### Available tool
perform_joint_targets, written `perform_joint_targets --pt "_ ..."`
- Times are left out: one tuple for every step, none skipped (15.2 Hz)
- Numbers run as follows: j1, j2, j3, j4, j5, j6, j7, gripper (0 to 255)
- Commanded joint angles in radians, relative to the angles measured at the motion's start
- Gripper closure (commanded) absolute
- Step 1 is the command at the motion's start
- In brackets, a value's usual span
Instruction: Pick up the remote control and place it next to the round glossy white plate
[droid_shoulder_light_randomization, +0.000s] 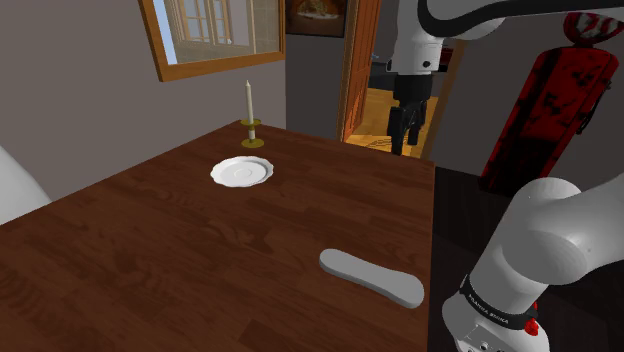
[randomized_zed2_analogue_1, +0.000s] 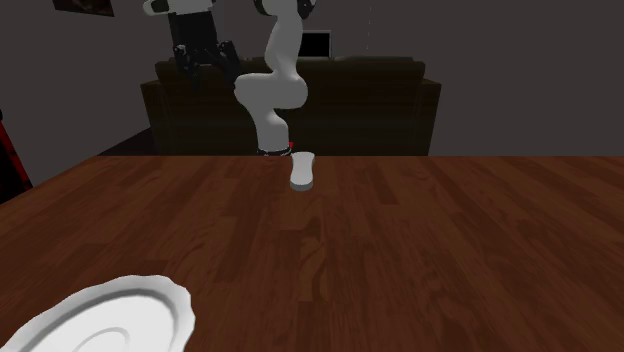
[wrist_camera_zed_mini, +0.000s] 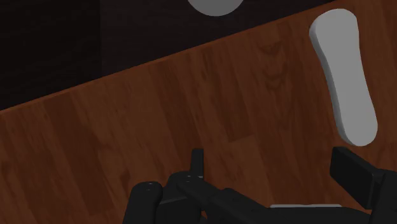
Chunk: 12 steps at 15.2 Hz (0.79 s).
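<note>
The all-black gripper (droid_shoulder_light_randomization: 408, 138) hangs released over the brown wooden table's (droid_shoulder_light_randomization: 200, 250) edge. The long grey remote (droid_shoulder_light_randomization: 372, 277) lies near that edge, well apart from the round white plate (droid_shoulder_light_randomization: 242, 172).

I read remote control (wrist_camera_zed_mini: 344, 76) as plain light grey, no markings, just past one finger of my gripper (wrist_camera_zed_mini: 272, 156), which is all black. Table (wrist_camera_zed_mini: 127, 127) under jaws: dark reddish-brown, plank wood grain. Plate (droid_shoulder_light_randomization: 242, 172), well away from jaws: glossy white. Candle (droid_shoulder_light_randomization: 249, 100) cream, holder (droid_shoulder_light_randomization: 252, 135) brassy gold. Arm (droid_shoulder_light_randomization: 540, 240) white, dark joints.
</note>
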<state>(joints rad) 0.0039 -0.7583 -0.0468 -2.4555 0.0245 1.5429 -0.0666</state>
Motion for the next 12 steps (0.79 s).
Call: perform_joint_targets --pt "0.000 0.000 0.000 0.000 0.000 0.000 0.000 0" --pt "0.011 -0.019 0.018 -0.032 0.011 0.021 0.010 0" --pt "0.023 -0.036 0.036 -0.063 0.022 0.043 0.020 0" --pt "0.036 -0.053 0.055 -0.093 0.034 0.064 0.030 0" --pt "0.049 -0.068 0.075 -0.122 0.046 0.086 0.040 0" --pt "0.063 -0.083 0.094 -0.151 0.059 0.108 0.050 0" --pt "0.077 -0.096 0.115 -0.179 0.073 0.131 0.060 0" --pt "0.093 -0.108 0.135 -0.205 0.087 0.153 0.071 0" --pt "0.109 -0.119 0.157 -0.231 0.102 0.177 0.082 0" --pt "0.126 -0.128 0.179 -0.256 0.117 0.201 0.094 0" --pt "0.144 -0.135 0.202 -0.279 0.133 0.225 0.105 0" --pt "0.162 -0.140 0.225 -0.302 0.150 0.250 0.117 0"
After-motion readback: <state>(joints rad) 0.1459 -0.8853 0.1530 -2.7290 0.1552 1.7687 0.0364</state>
